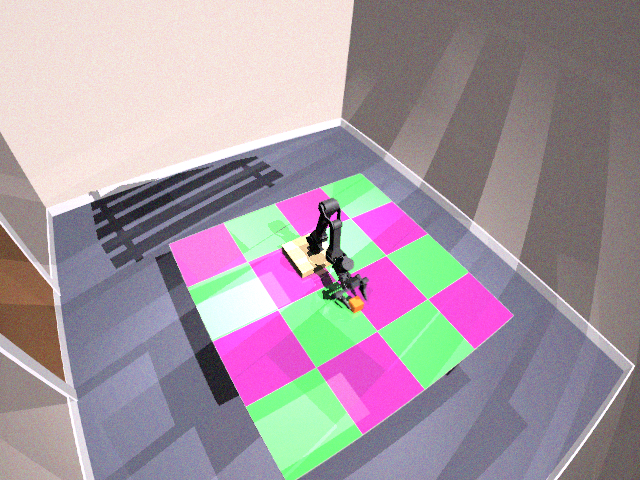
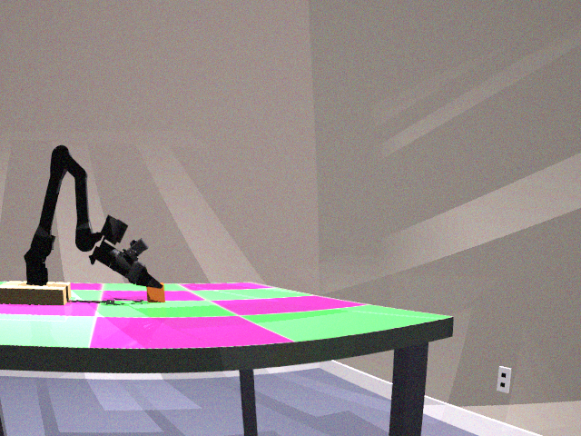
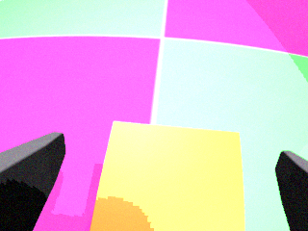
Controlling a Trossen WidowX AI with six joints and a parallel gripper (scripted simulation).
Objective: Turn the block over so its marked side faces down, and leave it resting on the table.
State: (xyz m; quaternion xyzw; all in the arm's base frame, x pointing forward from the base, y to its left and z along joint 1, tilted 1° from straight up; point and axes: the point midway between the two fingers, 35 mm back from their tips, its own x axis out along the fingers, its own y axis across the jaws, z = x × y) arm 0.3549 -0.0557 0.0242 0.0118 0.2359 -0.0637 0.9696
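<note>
- Exterior view: block (image 1: pixel 356 304) (image 2: pixel 155 292) (image 3: pixel 170 178) is seen resting on table (image 1: pixel 305 434) (image 2: pixel 187 359) (image 3: pixel 72 82), flanked by 2 spread fingers of opened gripper (image 1: pixel 355 294) (image 2: pixel 157 285) (image 3: pixel 173 153).
- Base (image 1: pixel 295 259) (image 2: pixel 34 296) is set behind.
- Block's near end is cropped in wrist view; marking cannot be made out.

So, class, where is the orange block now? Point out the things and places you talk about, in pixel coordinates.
In the exterior view, the orange block (image 1: pixel 356 304) (image 2: pixel 155 292) (image 3: pixel 173 178) rests on the checkered table (image 1: pixel 305 439) (image 2: pixel 328 354) (image 3: pixel 87 82), right of the wooden base (image 1: pixel 295 258) (image 2: pixel 34 295).

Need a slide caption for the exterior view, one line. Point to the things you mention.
Black arm angled down, its open gripper (image 1: pixel 357 298) (image 2: pixel 158 285) at an orange block (image 1: pixel 356 304) (image 2: pixel 155 293) (image 3: pixel 170 178) resting on the checkered table (image 1: pixel 310 439) (image 2: pixel 187 331) (image 3: pixel 72 82).
</note>
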